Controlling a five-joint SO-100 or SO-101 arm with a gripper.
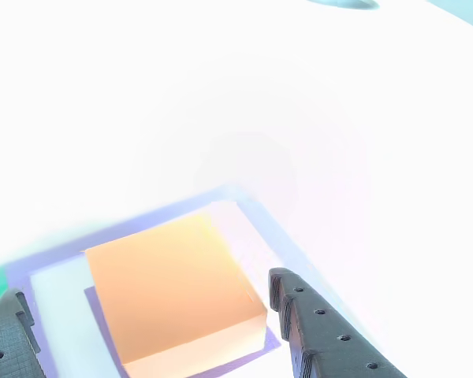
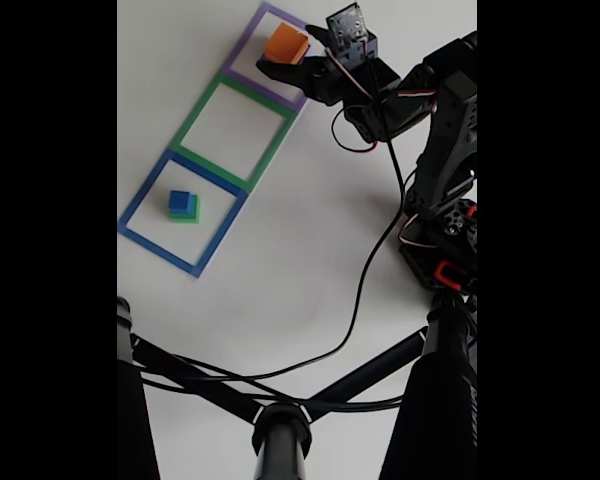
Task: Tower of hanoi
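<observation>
Between the spread fingers of the gripper [image 1: 150, 315], not yet pinched: orange-yellow block [image 1: 169, 287], resting on a purple block [image 1: 98, 311] whose edge peeks out beneath, inside the purple square outline [image 2: 242, 40] on the white table [image 2: 310, 250]. Well apart from the gripper in the fixed view, at the far end of the row: small blue cube [image 2: 179, 200] stacked on the green block [image 2: 186, 212] within the blue square outline [image 2: 140, 195]. Between the two, green square outline [image 2: 195, 115] vacant. Judged roughly a third done: two smallest pieces moved off and restacked; orange-yellow block seemingly next for the middle square, then the rest of the rebuild left.
</observation>
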